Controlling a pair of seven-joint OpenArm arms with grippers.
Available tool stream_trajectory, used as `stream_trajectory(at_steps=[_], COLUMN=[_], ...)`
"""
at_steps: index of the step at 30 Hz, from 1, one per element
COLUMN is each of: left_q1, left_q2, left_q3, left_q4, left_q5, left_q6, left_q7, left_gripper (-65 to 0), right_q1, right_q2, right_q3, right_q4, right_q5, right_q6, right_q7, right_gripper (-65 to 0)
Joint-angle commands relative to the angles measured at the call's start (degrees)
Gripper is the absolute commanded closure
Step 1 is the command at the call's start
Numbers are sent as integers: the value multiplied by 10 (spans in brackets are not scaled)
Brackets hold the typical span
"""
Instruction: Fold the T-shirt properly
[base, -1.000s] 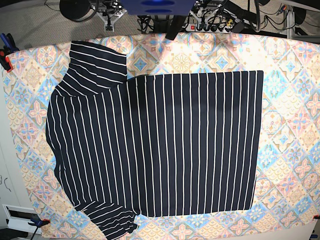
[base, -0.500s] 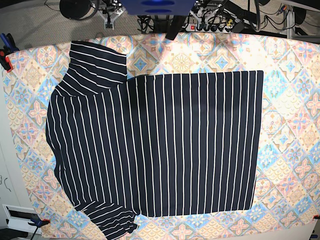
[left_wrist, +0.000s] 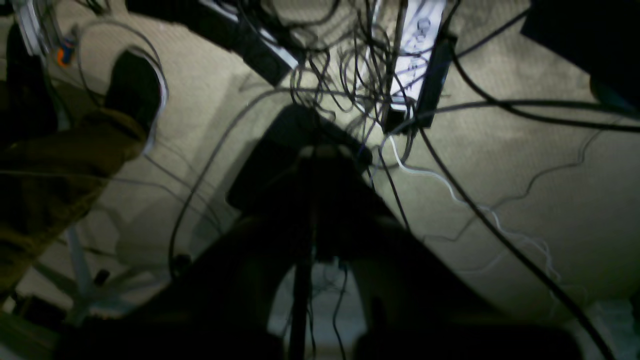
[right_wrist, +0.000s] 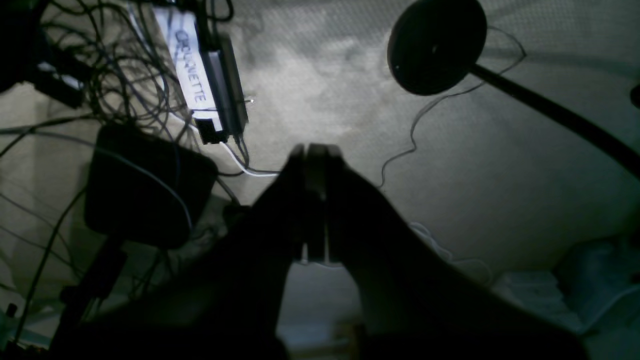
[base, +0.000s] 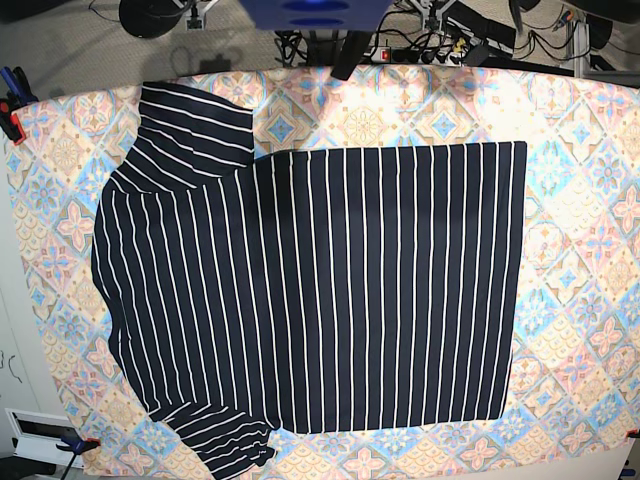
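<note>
The T-shirt (base: 320, 290) lies flat on the table in the base view, dark navy with thin white stripes. Its collar end points left and its straight hem runs down the right side. One sleeve (base: 190, 130) spreads at the upper left, the other (base: 225, 440) at the lower left. Both grippers' tips show at the top edge of the base view. The left wrist view has my left gripper (left_wrist: 309, 152) shut with nothing in it, hanging over the carpeted floor. My right gripper (right_wrist: 312, 149) is shut and empty too, above the floor. The shirt is in neither wrist view.
A pastel floral-tile cloth (base: 580, 200) covers the table under the shirt. Clamps hold it at the left edge (base: 12, 110) and the bottom left corner (base: 75, 443). Beyond the table's far edge lie tangled cables, a power strip (right_wrist: 192, 75), a black box (right_wrist: 145, 185) and a round black stand base (right_wrist: 437, 45).
The arm parts seen at the top edge of the base view have drawn further up but are still in sight. The T-shirt has not moved.
</note>
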Motion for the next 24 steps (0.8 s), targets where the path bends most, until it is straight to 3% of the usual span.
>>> stream_trajectory(at_steps=[1,11,24], left_q1=[19,121,296], left_q2=[-5,-28,-31], left_q3=[1,-1,-1], left_q4=[12,162,510], left_q5=[1,0,0], left_q6=[-1,-1,-1], left_q7=[2,2,5], left_gripper=[0,0,0], right_q1=[-18,-114,-278], right_q2=[4,51,73], right_q3=[-1,-1,5], right_q4=[8,136,398], right_q5=[-1,0,3], right_q6=[0,0,-1], right_q7=[2,2,2], right_gripper=[-1,0,0])
